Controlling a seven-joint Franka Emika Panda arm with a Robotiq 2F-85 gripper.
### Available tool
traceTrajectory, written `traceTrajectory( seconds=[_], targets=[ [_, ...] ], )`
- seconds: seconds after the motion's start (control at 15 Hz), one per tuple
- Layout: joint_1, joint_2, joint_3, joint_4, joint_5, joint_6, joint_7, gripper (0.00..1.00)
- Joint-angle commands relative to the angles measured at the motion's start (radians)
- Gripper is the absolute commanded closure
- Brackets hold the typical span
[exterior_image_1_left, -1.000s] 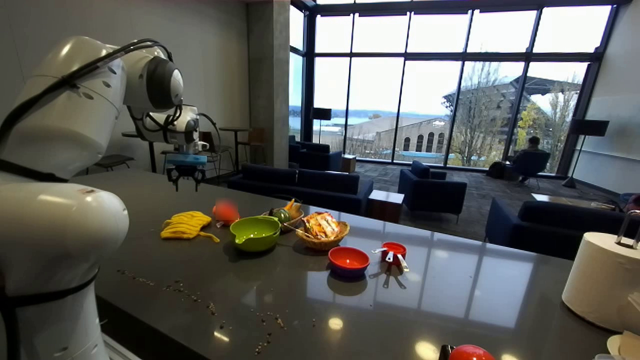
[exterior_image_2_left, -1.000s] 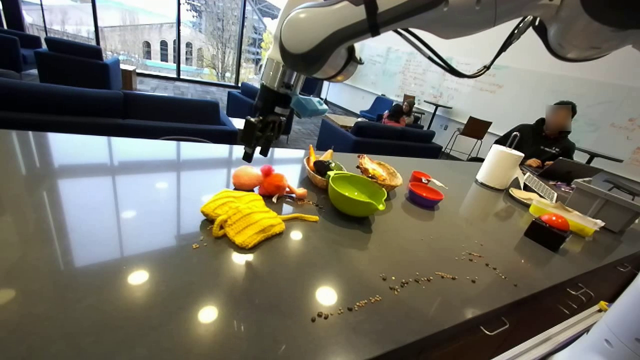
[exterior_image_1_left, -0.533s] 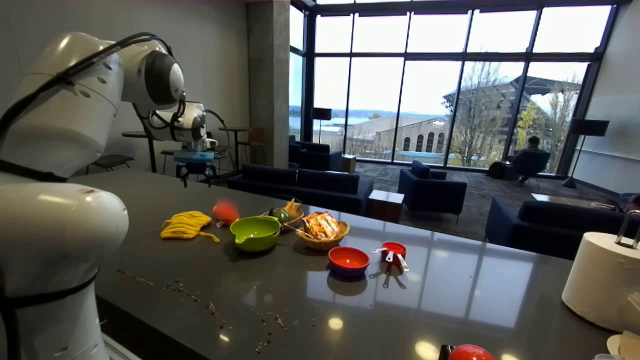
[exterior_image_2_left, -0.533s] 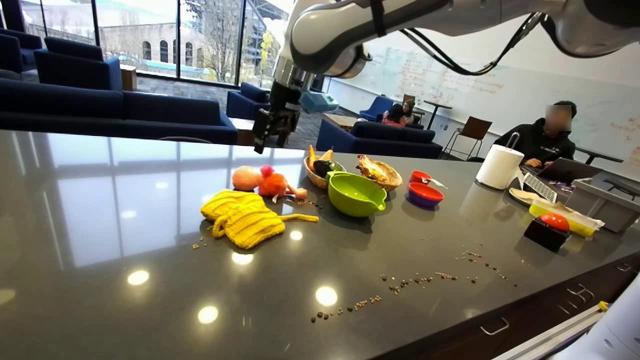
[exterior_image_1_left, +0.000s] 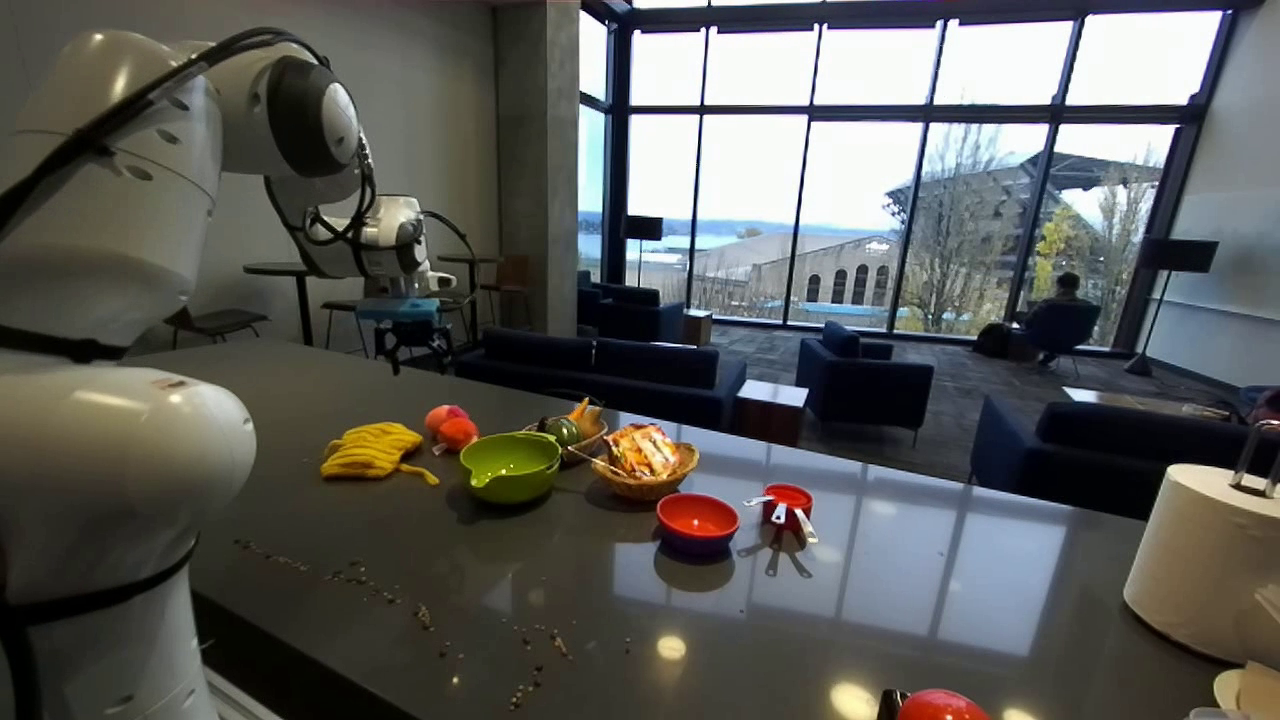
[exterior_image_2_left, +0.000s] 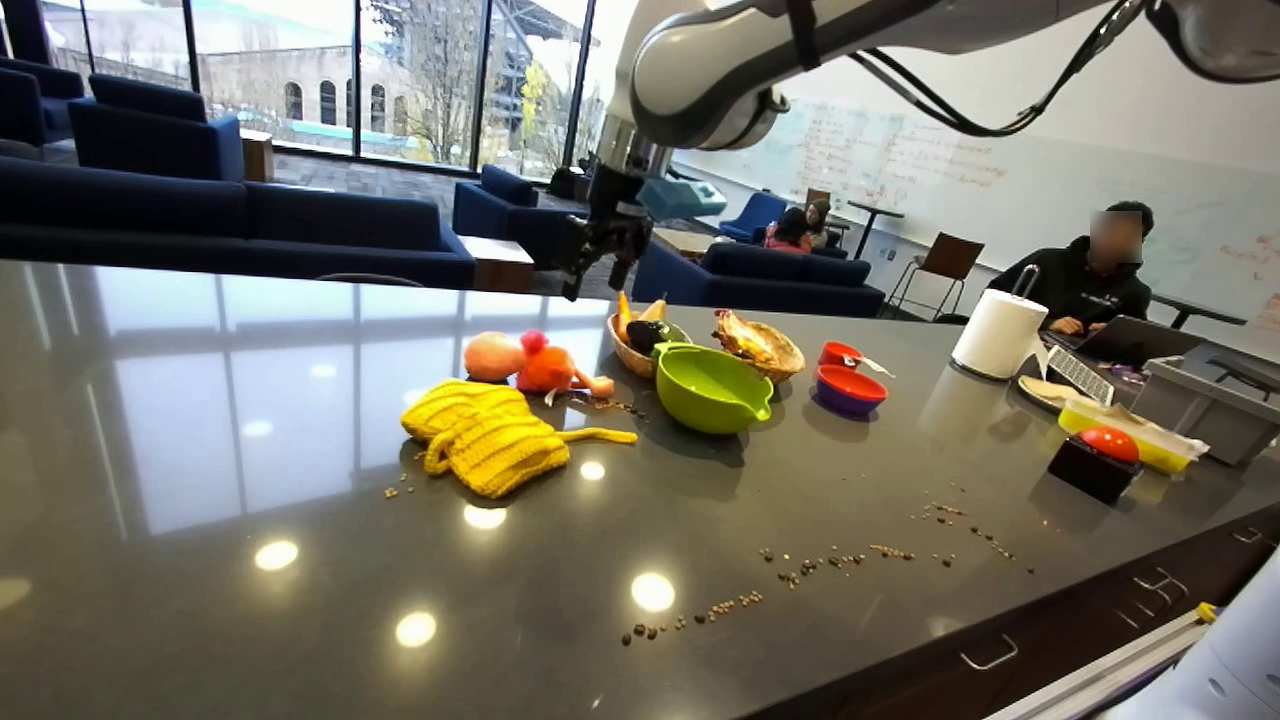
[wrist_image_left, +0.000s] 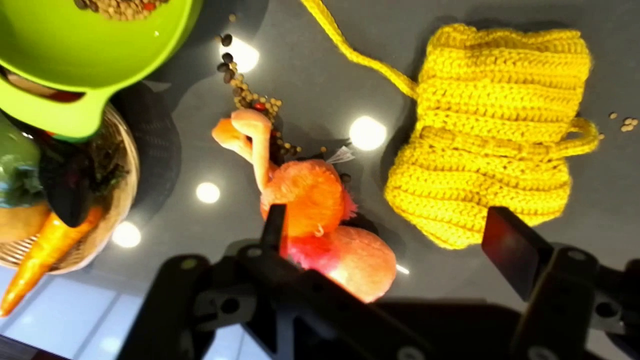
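Note:
My gripper (wrist_image_left: 387, 220) stands open above the counter, its two black fingers wide apart and nothing held between them. Below it in the wrist view lies a pink and orange plush toy (wrist_image_left: 305, 195), partly hidden by a finger. To the right of the toy is a yellow knitted piece (wrist_image_left: 495, 115) with a cord. A green bowl (wrist_image_left: 85, 55) with some seeds in it sits at upper left, beside a wicker basket (wrist_image_left: 131, 165) of vegetables. In an exterior view the gripper (exterior_image_2_left: 597, 285) hangs in the air near this basket, touching nothing.
A second wicker basket (exterior_image_2_left: 790, 355) holds a wrapped packet. Beyond it are a red and purple bowl (exterior_image_2_left: 850, 390) and red measuring cups (exterior_image_1_left: 788, 498). A paper towel roll (exterior_image_2_left: 1000, 335) and a red button box (exterior_image_2_left: 1095, 470) stand farther off. Seeds (exterior_image_2_left: 800, 572) lie scattered along the counter.
My gripper has moved right in both exterior views, towards the plush toy, rising slightly. Its fingers have spread wider. The objects on the counter stay where they were.

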Motion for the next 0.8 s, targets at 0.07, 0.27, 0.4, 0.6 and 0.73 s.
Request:
traceTrajectory(
  seconds=[0.07, 0.27, 0.4, 0.6, 0.73],
  targets=[
    [-0.017, -0.167, -0.026, -0.205, -0.056, 0.032, 0.140, 0.00],
    [-0.026, -0.255, -0.038, -0.319, -0.101, 0.049, 0.237, 0.00],
    [-0.036, -0.319, -0.039, -0.400, -0.136, 0.056, 0.307, 0.00],
    [-0.062, -0.424, -0.028, -0.528, -0.163, 0.061, 0.398, 0.00],
    [-0.081, -0.494, -0.018, -0.610, -0.168, 0.063, 0.444, 0.00]
  ],
)
